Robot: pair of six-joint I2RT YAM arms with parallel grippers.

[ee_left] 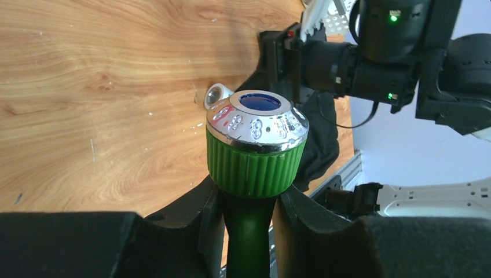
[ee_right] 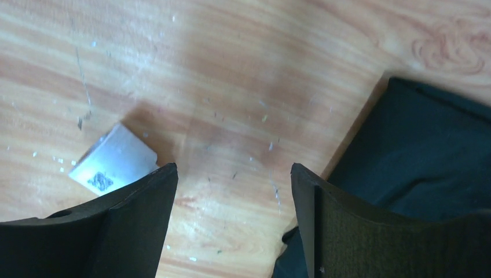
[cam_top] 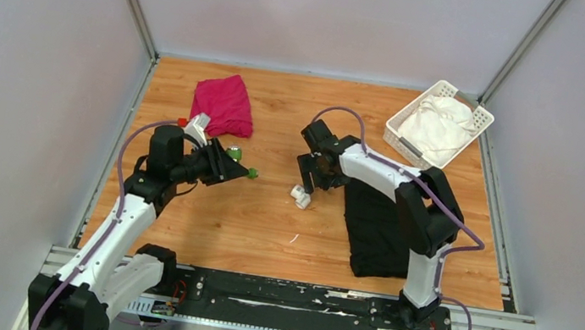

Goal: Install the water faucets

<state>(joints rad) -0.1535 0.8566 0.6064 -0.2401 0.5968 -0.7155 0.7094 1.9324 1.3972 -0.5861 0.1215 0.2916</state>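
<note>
Your table (cam_top: pixel 262 238) is walled on three sides, with the arm bases along its near edge at 6 o'clock; the widest bare wood lies in the middle and toward that near edge. The black cloth (cam_top: pixel 379 228) lies flat at 4 o'clock from centre, and its left edge closes the room on that side; the white basket (cam_top: pixel 401 128) sits in the far corner at 1 o'clock with a white cloth (cam_top: pixel 440 120) in it; the red cloth (cam_top: pixel 224 103) lies at 11 o'clock.

Your left gripper (ee_left: pixel 248 204) is clamped on the stem of the green tap (ee_left: pixel 256 156), one finger on each side just under the knob; the tap is off the table; its long axis runs across the gripper's reach, and the chrome-capped knob end stands out on the wrist camera's side.

Your right gripper (ee_right: pixel 234 185) hangs over the wood with its fingers spread wide and only bare wood between them; it holds nothing; the black cloth's edge is beside the finger on the right of the wrist view, and a pale blurred shape (ee_right: pixel 116 162) lies just outside the other.

The white fitting (cam_top: pixel 300 195) lies on the table near centre, just at 6 o'clock of the right gripper's tips and between the two grippers; in the left wrist view one round open end faces the tap; whether the fingers touch it you cannot tell.
</note>
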